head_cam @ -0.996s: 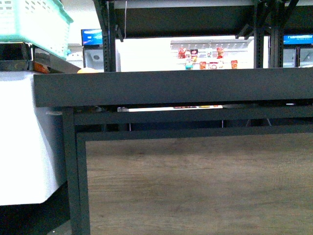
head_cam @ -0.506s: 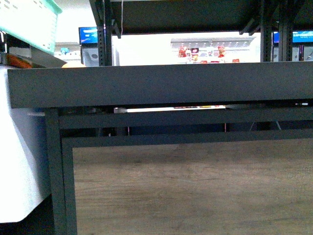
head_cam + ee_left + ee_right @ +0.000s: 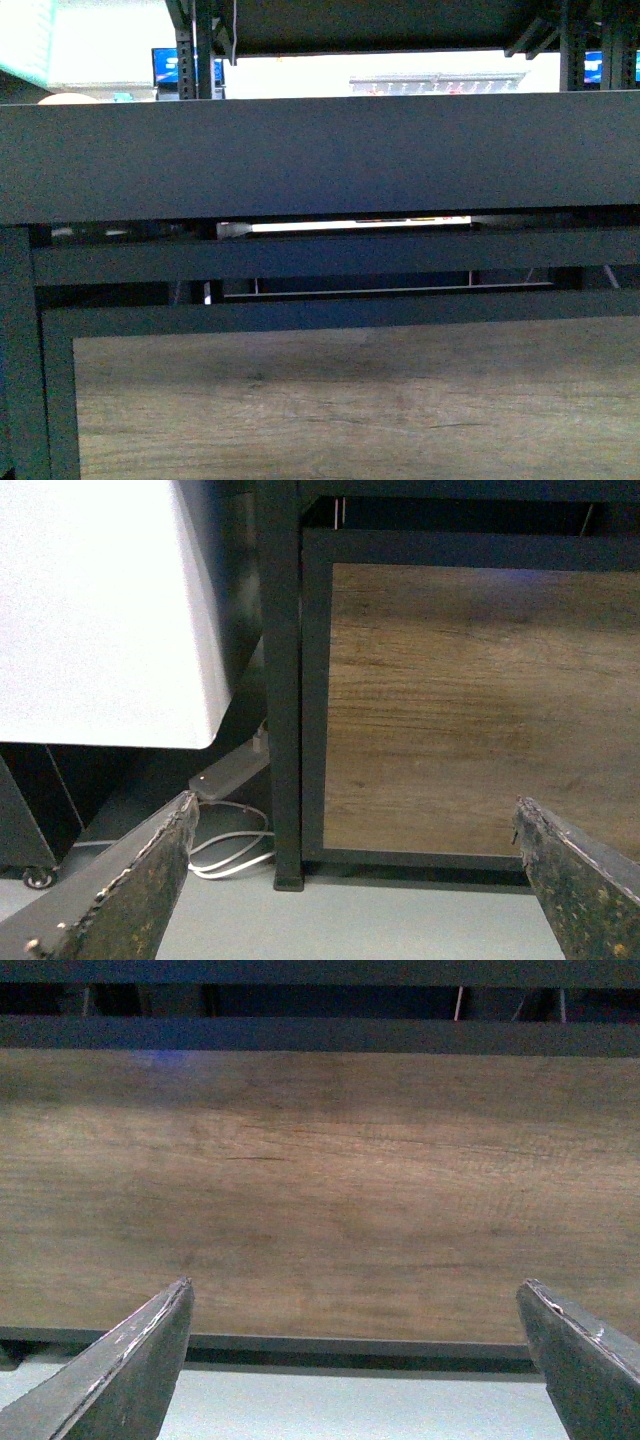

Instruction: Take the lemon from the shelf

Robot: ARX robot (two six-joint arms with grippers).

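The shelf [image 3: 320,155] front lip is filling the front view, with a wood panel [image 3: 350,400] sitting below. A pale round thing [image 3: 68,97] is peeking over the lip far left (lemon? can't tell). Both the left gripper [image 3: 354,802] and right gripper [image 3: 355,1285] are hanging spread wide, gripping nothing. The blue screen [image 3: 165,66] text is looking too blurry to read.

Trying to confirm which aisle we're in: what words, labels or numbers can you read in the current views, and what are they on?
No text can be read.
blue screen on the left: whatever it shows is too blurred to read.
blue screen on the right: likewise too blurred.
shelf and wood panel: no print visible in any view.
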